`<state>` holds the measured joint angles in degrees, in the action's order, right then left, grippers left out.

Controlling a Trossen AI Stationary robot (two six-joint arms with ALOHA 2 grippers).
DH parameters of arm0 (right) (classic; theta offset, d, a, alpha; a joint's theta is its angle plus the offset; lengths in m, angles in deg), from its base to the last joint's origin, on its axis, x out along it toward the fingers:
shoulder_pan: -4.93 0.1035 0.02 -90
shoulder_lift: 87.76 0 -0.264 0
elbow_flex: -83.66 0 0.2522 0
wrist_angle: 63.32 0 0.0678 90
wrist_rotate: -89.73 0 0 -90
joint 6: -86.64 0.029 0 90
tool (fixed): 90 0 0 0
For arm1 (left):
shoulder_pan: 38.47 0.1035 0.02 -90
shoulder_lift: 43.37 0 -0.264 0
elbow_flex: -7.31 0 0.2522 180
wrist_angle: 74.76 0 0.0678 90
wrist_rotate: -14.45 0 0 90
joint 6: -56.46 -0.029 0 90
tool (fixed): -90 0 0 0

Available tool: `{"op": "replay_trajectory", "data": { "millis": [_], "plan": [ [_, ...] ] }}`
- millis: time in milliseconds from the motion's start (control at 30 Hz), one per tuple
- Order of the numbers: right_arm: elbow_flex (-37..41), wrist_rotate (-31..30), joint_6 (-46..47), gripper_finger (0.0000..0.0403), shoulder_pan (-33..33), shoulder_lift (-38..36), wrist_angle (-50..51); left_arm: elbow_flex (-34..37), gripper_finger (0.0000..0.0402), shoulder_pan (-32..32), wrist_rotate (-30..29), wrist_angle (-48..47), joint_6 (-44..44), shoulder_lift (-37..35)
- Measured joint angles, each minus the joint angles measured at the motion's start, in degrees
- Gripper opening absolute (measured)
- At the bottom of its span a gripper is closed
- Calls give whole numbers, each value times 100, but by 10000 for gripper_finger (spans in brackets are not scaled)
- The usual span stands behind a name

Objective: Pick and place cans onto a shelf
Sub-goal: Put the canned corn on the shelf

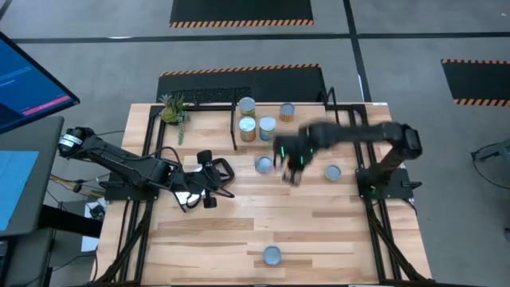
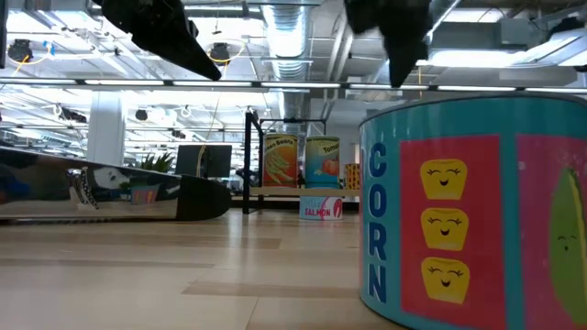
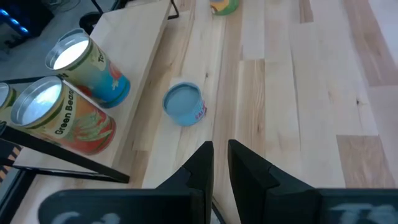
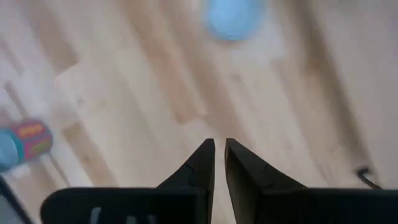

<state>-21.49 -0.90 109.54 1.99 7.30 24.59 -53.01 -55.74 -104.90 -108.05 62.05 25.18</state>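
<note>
Surveying from above, several cans (image 1: 248, 127) are noted on the shelf (image 3: 134, 43) at 12 o'clock. Three remain on the tabletop (image 1: 239, 223). The left claw (image 3: 221, 152) is clenched and the right claw (image 4: 219, 146) slightly open, both empty.

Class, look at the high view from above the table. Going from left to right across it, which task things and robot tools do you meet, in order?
Left tool → tall can with silvery top on the light-wood shelf → right tool → small blue-topped can standing alone on the table.
</note>
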Motion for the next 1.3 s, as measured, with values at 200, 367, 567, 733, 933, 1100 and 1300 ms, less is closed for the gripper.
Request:
{"op": "replay_trajectory", "data": {
  "millis": [200, 367, 567, 733, 933, 1100, 1300],
  "plan": [
    [751, -1873, 1126, 62, 2188, 87, -1871, 0, 38, 1, 1, -4, 10, -2],
    [906, -2214, 1964, 62, 3052, 722, -2817, 0, 38, 0, 1, -26, 28, -2],
    [741, -1167, 2523, 62, 3356, 1416, -2960, 0, 38, 0, 1, -42, -46, -2],
    [655, -860, 2530, 62, 3503, 1600, -3024, 0, 38, 1, 1, -28, -42, -2],
    [638, -744, 2527, 62, 3549, 1476, -3608, 0, 38, 0, 1, -43, -9, -2],
    [638, -359, 2529, 62, 3646, 1634, -3902, 0, 38, 1, 1, -28, 8, -2],
    [643, -360, 2752, 62, 3700, 1762, -4052, 0, 38, -1, 3, -19, 13, -2]
  ]
}}
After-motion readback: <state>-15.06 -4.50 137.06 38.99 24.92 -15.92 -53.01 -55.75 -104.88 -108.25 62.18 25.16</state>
